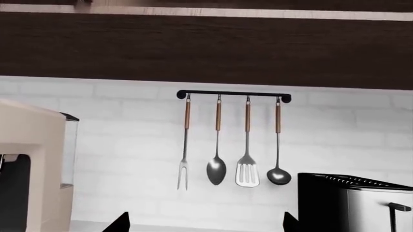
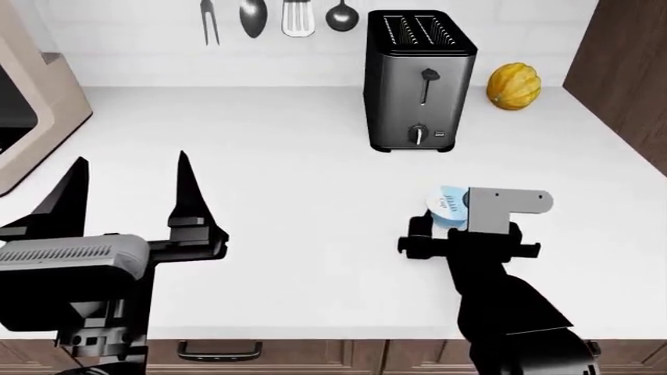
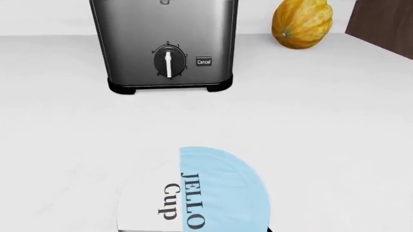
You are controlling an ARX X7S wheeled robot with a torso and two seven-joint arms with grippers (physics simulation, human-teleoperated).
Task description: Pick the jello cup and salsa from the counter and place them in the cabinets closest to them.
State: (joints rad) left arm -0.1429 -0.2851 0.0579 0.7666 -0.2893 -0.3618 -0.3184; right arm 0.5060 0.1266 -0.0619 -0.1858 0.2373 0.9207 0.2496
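The jello cup (image 2: 446, 207) stands upright on the white table (image 2: 292, 172), in front of the toaster (image 2: 418, 78) and a little to its right. Its lid faces up, half white and half blue. In the right wrist view the words "JELLO Cup" on the jello cup (image 3: 193, 193) run sideways. The lid is on, so you cannot see what is inside.

The right gripper (image 2: 469, 244) is just above the cup, on the near side of it. Its fingers are spread wide, but I cannot tell if it touches the cup.

The left gripper (image 2: 130, 199) hangs over the left part of the table. Its two dark fingers (image 2: 187, 195) are spread wide apart with nothing between them.

A yellow-orange gourd (image 2: 514, 85) sits by the wall, just to the right of the toaster. On the wall, a fork, a spoon, a flipper and a ladle hang from a black rail (image 1: 233, 94). A tan machine (image 2: 26, 101) stands at the far left.
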